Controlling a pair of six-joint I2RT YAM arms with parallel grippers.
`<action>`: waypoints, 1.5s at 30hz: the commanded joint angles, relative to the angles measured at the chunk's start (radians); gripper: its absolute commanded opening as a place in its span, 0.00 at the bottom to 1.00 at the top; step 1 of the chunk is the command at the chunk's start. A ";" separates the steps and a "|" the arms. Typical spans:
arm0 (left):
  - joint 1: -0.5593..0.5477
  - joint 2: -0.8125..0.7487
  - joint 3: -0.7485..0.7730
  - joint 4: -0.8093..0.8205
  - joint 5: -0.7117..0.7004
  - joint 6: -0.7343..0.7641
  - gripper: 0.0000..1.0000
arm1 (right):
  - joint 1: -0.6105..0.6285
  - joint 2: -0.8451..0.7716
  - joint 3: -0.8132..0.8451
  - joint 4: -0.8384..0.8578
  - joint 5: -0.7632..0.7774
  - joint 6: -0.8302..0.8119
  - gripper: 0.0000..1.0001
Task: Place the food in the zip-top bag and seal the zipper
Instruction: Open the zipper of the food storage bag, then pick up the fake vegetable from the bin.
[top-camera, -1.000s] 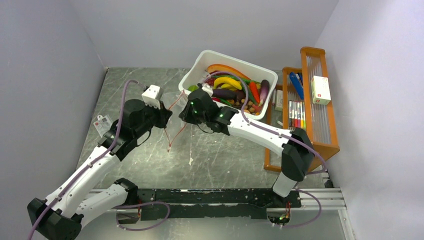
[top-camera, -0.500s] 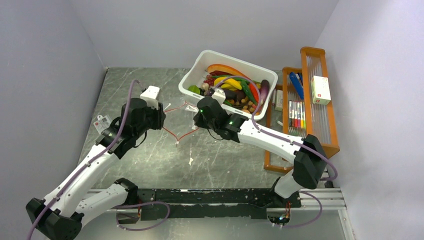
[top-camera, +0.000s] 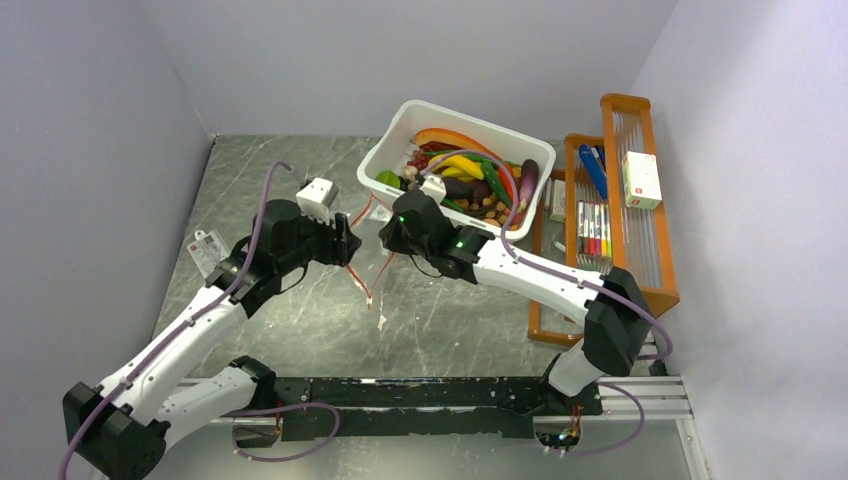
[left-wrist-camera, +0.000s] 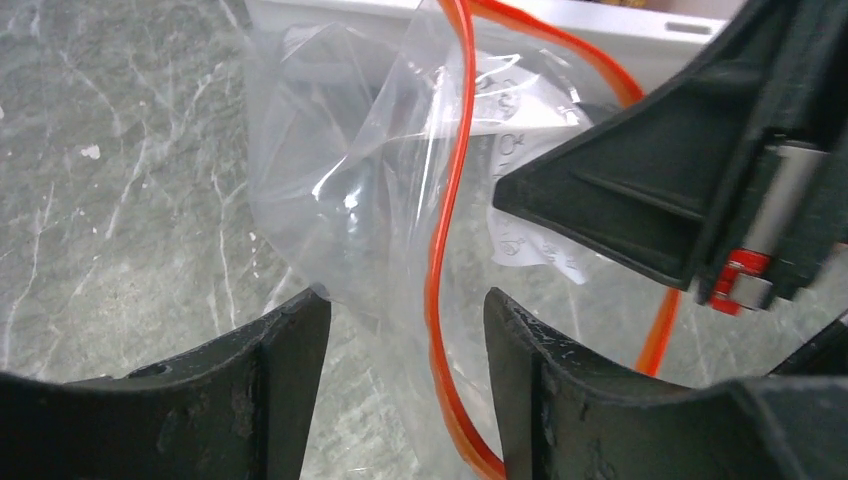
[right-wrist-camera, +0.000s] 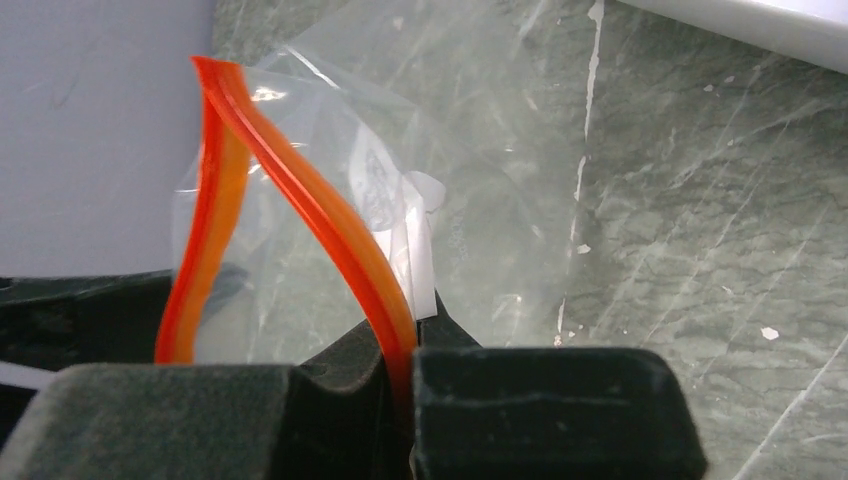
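The zip-top bag (top-camera: 368, 255) hangs clear and crinkly between my two grippers, above the table. My right gripper (right-wrist-camera: 405, 345) is shut on its orange-red zipper (right-wrist-camera: 300, 190), next to the white label (right-wrist-camera: 415, 250). My left gripper (left-wrist-camera: 405, 310) is open. A stretch of the zipper (left-wrist-camera: 450, 160) and some bag film (left-wrist-camera: 340, 170) run through the gap between its fingers, and neither finger clamps them. The bag's mouth gapes, and no food shows inside. The food (top-camera: 465, 170), in purple, yellow, green, red and orange, lies heaped in the white tub (top-camera: 400, 120) just behind my right gripper (top-camera: 387, 238).
An orange rack (top-camera: 640, 290) with marker pens (top-camera: 595, 230) and a white box (top-camera: 640, 180) stands along the right wall. A small white tag (top-camera: 205, 245) lies on the marble table near the left wall. The tub's near wall is close behind the bag.
My left gripper has opened, let go of the bag's edge and moved right toward the right gripper. The right gripper closed on the zipper, and the bag's mouth is narrower.
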 joint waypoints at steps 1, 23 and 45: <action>-0.002 0.053 -0.012 0.023 -0.055 0.025 0.54 | -0.003 -0.001 0.017 0.035 0.004 0.012 0.00; -0.002 -0.126 0.002 -0.102 -0.237 0.260 0.07 | -0.069 -0.048 0.048 0.089 -0.331 -0.308 0.61; -0.001 -0.244 -0.073 -0.050 -0.211 0.293 0.07 | -0.375 0.042 0.289 -0.122 -0.177 -1.037 0.65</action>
